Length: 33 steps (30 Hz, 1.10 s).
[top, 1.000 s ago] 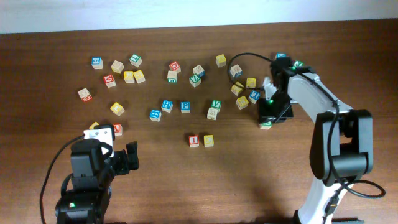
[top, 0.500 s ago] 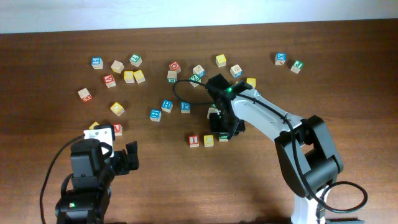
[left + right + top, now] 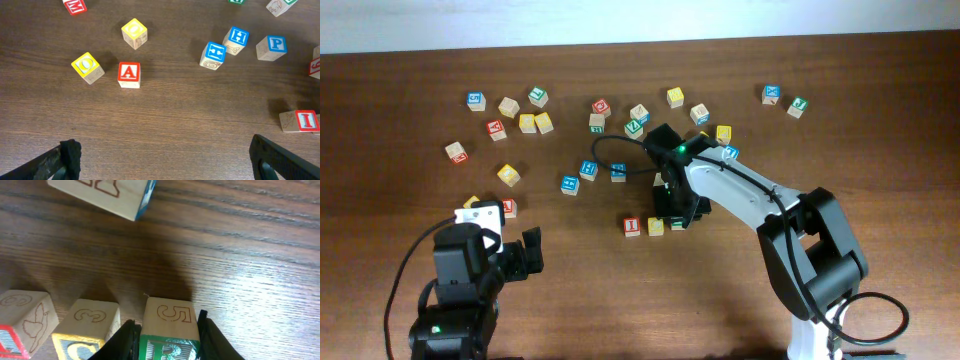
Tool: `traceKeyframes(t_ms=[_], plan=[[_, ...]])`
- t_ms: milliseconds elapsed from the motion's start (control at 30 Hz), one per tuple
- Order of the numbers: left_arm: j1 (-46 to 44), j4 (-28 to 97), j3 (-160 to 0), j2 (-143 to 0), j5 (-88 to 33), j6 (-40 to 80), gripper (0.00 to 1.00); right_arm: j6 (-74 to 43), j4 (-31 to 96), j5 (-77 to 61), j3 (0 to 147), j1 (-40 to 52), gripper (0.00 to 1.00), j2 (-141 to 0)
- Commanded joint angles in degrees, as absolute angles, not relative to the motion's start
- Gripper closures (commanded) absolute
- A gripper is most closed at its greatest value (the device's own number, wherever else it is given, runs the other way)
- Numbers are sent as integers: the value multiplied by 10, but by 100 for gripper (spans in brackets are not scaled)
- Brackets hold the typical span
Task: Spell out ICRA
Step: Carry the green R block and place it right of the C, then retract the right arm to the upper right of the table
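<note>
Green R block (image 3: 168, 316) — clamped in the right gripper (image 3: 169, 340) — stands just beside the yellow C block (image 3: 92, 325).

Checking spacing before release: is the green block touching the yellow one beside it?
Apart. Right wrist view: a gripper finger and a strip of bare table sit between the green block and the yellow block.

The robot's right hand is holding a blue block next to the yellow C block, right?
No, the held block is green, not blue. The right gripper holds it next to the yellow C block; the right wrist view shows it.
</note>
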State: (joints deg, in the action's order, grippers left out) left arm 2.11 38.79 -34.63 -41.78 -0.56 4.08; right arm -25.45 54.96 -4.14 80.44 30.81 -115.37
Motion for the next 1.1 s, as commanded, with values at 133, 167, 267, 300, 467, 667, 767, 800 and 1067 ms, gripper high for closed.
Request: traceKeyframes(t_ms=[133,167,267,300,467,667,767,800,1067], plan=[[24,387,-354,-416,-2,34,1,-254,556,-27,802,311,60,-1157],[24,387,-354,-416,-2,34,1,-253,555,-27,802,311,60,-1157],[24,387,-354,-416,-2,34,1,-253,541,-27,803,309,54,-1157],[24,387,-354,-416,-2,34,1,-253,535,-27,803,306,54,-1157],[24,387,-354,-416,-2,34,1,-253,521,-25,842,275,51,-1153],[24,387,-354,-416,-2,34,1,-243,681,9,1044,207,36,-1145],[24,387,-354,-416,-2,34,1,-243,788,9,1145,126,13,-1145],[24,387,-354,-416,-2,34,1,-243,817,9,1169,94,2,-1145],[24,387,-354,-416,-2,34,1,-243,896,22,1185,-162,2,-1145]])
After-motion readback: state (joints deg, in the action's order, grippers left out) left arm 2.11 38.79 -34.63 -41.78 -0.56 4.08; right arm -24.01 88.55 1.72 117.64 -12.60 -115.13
